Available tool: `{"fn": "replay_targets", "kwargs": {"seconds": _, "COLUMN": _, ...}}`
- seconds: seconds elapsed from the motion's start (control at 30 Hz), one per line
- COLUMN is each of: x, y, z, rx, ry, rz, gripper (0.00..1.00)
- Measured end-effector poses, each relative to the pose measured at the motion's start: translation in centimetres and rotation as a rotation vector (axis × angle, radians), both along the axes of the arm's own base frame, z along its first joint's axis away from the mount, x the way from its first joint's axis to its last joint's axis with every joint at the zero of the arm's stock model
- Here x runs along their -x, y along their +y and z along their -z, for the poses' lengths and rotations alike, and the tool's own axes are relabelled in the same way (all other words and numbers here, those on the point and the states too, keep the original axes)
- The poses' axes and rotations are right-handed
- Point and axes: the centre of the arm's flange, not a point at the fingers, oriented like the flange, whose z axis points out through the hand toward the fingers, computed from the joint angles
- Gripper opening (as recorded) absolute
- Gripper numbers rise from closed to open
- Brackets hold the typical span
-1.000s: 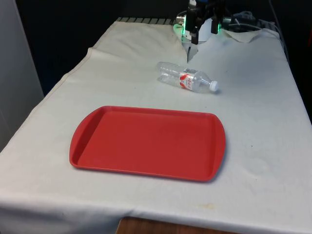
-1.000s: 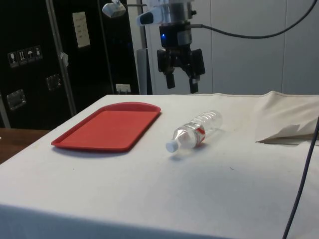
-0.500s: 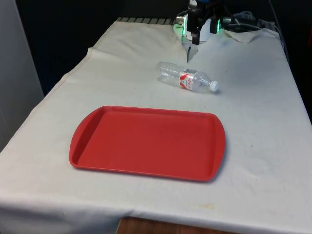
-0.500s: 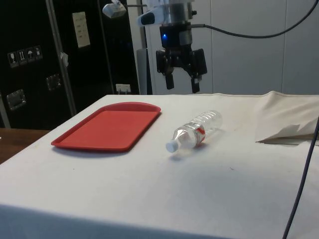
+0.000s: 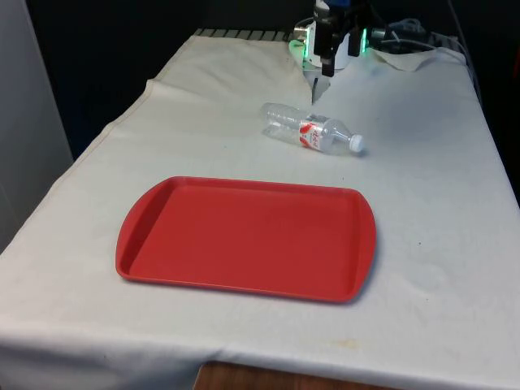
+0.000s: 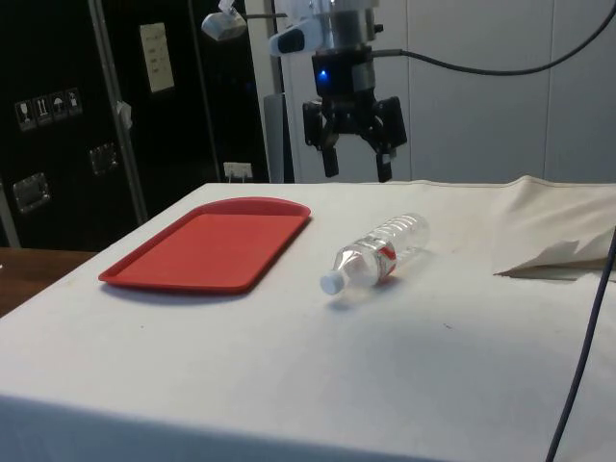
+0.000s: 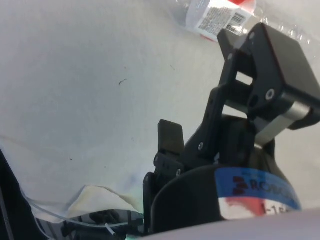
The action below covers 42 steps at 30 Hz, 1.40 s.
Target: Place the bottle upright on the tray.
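Note:
A clear plastic bottle (image 5: 313, 130) with a red label and a white cap lies on its side on the white cloth, beyond the far edge of the red tray (image 5: 244, 236). In the side view the bottle (image 6: 380, 252) rests to the right of the tray (image 6: 207, 241), cap towards the camera. My gripper (image 6: 357, 166) hangs open in the air above and behind the bottle, touching nothing. In the front view the gripper (image 5: 327, 58) is at the table's far end. The wrist view catches the bottle's label (image 7: 220, 12) past the fingers.
A raised fold of cloth (image 6: 549, 241) lies to the right of the bottle in the side view. Cables (image 5: 410, 36) sit at the far end of the table. The tray holds nothing, and bare cloth surrounds it.
In the side view the gripper has turned slightly and its fingers are still wide open. The bottle and the tray have not moved.

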Motion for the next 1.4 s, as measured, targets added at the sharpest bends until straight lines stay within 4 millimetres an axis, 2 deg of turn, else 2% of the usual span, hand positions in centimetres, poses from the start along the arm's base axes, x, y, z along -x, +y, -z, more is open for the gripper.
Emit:
{"fn": "replay_targets", "kwargs": {"seconds": 0.47, "x": 0.0, "y": 0.0, "z": 0.1, "rx": 0.000, "ry": 0.002, "rz": -0.005, "gripper": 1.00}}
{"fn": "replay_targets", "kwargs": {"seconds": 1.03, "x": 0.0, "y": 0.1, "z": 1.0, "rx": 0.010, "ry": 0.023, "rz": -0.011, "gripper": 1.00}}
{"fn": "replay_targets", "kwargs": {"seconds": 1.4, "x": -0.2, "y": 0.0, "z": 2.3, "rx": 0.031, "ry": 0.042, "rz": -0.014, "gripper": 1.00}}
